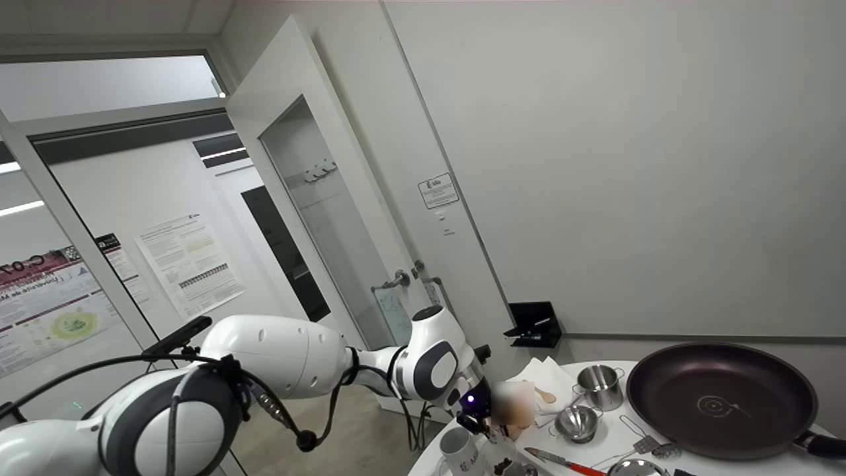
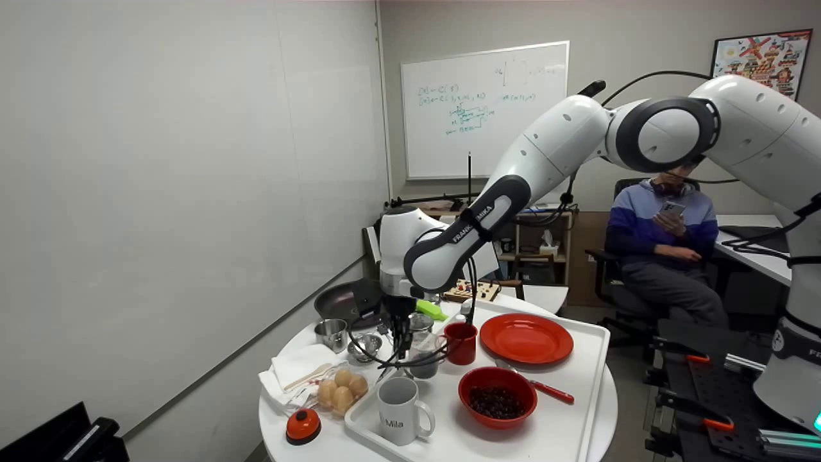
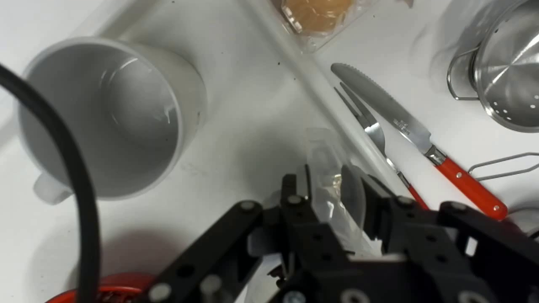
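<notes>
Black two-finger gripper (image 3: 334, 187), tips clamped on the handle (image 3: 332, 206) of a clear cylindrical jug (image 2: 424, 346) (can't tell if lifted), left side of a white rectangular tray (image 2: 449, 436). In an ext. view: cylindrical red mug (image 2: 463, 350) just right of it; nearer, lt.-grey ceramic "Mila" mug (image 2: 396, 410) at left, round red bowl (image 2: 497, 423) w/ dark pieces (image 2: 495, 401) at right.

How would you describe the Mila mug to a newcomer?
In an exterior view, find the white tray on the round white table. Left of its red bowl stands an upright pale-grey mug. Unlike the red mug farther back, it bears the word "Mila".
</notes>
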{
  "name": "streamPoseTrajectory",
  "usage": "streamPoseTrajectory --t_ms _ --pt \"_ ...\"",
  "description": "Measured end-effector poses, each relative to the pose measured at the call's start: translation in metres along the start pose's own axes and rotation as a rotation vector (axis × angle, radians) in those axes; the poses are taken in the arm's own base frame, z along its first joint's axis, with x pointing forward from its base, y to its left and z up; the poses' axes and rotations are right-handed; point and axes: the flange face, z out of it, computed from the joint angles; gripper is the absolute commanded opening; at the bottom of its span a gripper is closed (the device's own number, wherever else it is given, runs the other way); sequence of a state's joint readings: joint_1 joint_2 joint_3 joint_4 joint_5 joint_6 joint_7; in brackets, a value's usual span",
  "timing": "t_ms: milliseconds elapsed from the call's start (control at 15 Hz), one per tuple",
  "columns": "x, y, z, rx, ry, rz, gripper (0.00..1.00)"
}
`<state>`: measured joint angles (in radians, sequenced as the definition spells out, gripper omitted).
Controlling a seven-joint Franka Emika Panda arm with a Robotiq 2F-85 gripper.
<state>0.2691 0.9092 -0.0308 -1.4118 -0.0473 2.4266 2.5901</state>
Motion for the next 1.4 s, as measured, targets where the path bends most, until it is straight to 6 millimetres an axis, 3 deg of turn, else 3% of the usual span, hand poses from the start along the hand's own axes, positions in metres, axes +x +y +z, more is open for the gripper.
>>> streamPoseTrajectory --t_ms 200,467,800,1400 --pt "0.016 0.008 -0.012 0.018 -0.029 0.001 0.09" --pt "0.037 0.017 -0.044 0.052 -0.067 0.001 0.09" --pt "0.049 0.042 -0.076 0.060 -0.092 -0.021 0.09" --pt "0.054 0.101 -0.055 -0.022 -0.116 -0.054 0.09"
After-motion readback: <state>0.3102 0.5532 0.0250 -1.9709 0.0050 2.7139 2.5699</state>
